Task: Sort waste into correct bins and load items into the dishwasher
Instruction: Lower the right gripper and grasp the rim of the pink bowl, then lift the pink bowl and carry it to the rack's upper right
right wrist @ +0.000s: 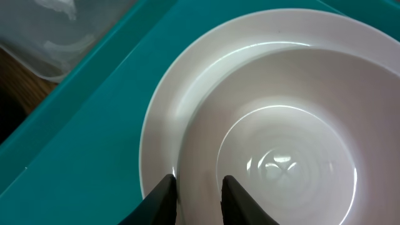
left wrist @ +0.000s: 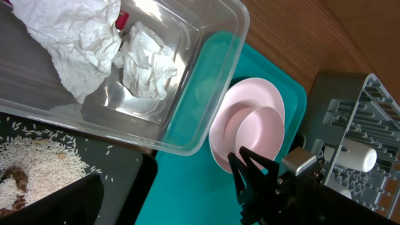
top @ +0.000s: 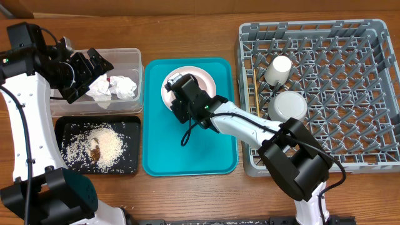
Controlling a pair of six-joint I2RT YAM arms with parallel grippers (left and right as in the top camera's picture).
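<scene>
The pink bowl (right wrist: 281,144) sits on the pale pink plate (right wrist: 181,94) at the back of the teal tray (top: 187,150). My right gripper (right wrist: 199,187) straddles the bowl's near rim, one finger outside and one inside, closing on the wall. My left gripper (top: 94,65) hangs open over the clear tub (top: 134,56), which holds crumpled napkins (top: 119,87) and a red wrapper (left wrist: 122,20). Rice (top: 106,144) and a brown scrap (top: 95,152) lie in the black tray (top: 128,125). The grey dish rack (top: 375,94) holds a cream cup (top: 279,67), a grey-white bowl (top: 290,106) and chopsticks (top: 257,94).
The teal tray lies between the two bins on the left and the rack on the right. My right arm (top: 250,128) stretches across the tray's right edge and the rack's near left corner. Wooden tabletop shows along the front edge.
</scene>
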